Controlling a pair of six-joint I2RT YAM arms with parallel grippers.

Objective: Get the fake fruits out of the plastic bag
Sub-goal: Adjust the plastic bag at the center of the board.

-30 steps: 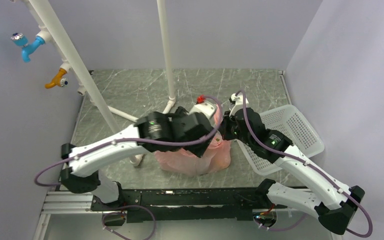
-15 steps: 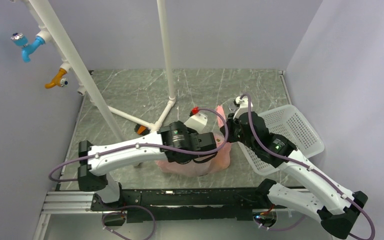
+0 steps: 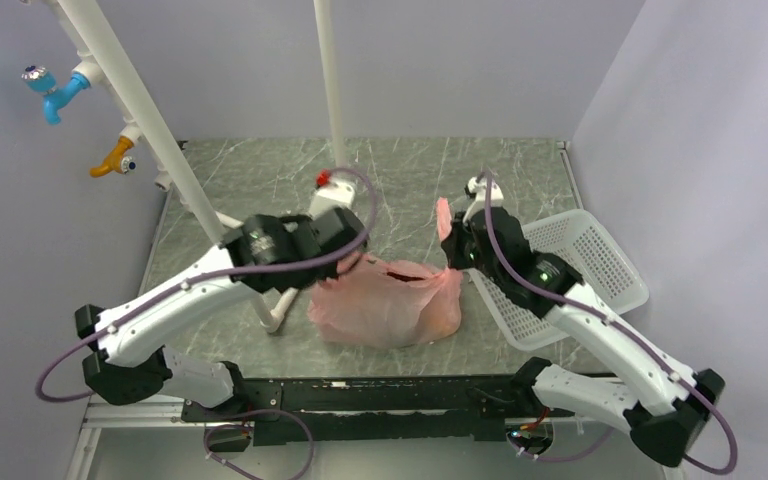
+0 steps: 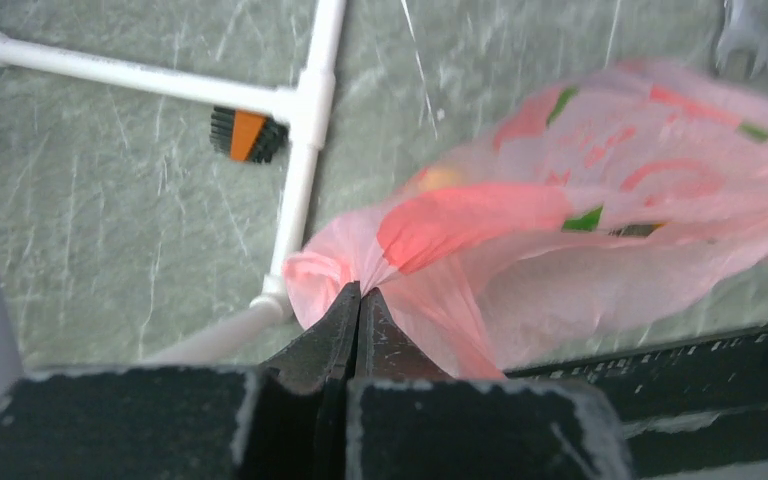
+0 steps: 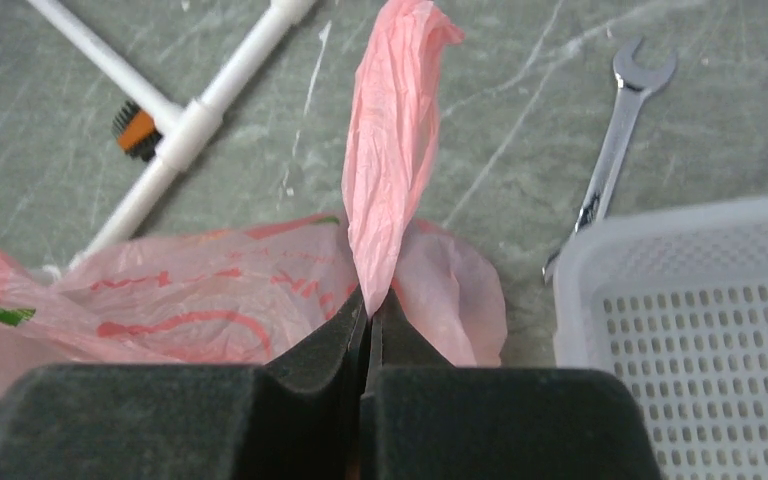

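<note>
The pink plastic bag (image 3: 385, 305) is held up above the table between my arms. My left gripper (image 4: 358, 291) is shut on a gathered fold at the bag's left edge (image 4: 325, 270). My right gripper (image 5: 370, 300) is shut on the bag's loop handle (image 5: 390, 150), which stands up beyond the jaws. From above, the left gripper (image 3: 352, 266) and right gripper (image 3: 450, 252) sit at opposite ends of the bag's mouth. A yellowish shape (image 4: 438, 178) shows faintly through the film; the fake fruits are otherwise hidden inside.
A white mesh basket (image 3: 580, 265) stands tilted to the right of the bag. A metal wrench (image 5: 615, 130) lies beside it. A white pipe frame (image 3: 250, 230) crosses the table on the left, with a small orange-and-black brush (image 4: 248, 135) against it.
My left gripper closed on the bag's left edge and drew back to the left. The right gripper stayed shut on the handle.
</note>
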